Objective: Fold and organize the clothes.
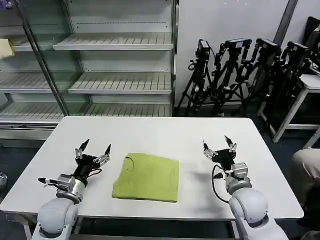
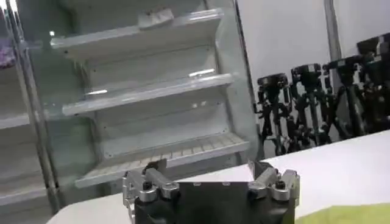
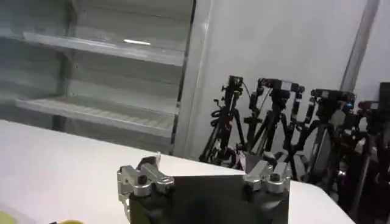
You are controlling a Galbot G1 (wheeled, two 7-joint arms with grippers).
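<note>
Folded T-shirt [image 1: 147, 177] lying flat on the bench [image 1: 160, 132] between the left tool [image 1: 93, 148] and right tool [image 1: 217, 147] — both empty, fingers spread apart — where a careless regrasp might drag the thin fabric and undo the fold.
</note>
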